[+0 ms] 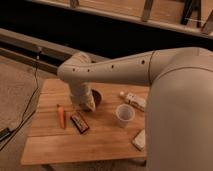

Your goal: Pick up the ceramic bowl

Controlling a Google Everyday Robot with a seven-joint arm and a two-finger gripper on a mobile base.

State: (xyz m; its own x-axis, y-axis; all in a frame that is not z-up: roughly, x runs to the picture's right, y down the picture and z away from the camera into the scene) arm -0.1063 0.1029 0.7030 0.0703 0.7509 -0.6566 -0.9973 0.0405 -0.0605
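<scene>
Bowl (97, 96) sits near the middle of the table (55, 145), with the gripper (88, 104) over its 8 o'clock edge; whether it grips cannot be told. Cup (125, 114) stands at the bowl's 4 o'clock.

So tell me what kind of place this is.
Probably an indoor test space or lab: a wooden table set out with a cup, a snack bar and a bowl, and a loose cable across the floor. The gripper is over the bowl's rim.

Pincer (89, 104), arm (111, 73) cover half of ceramic bowl (97, 95).
</scene>
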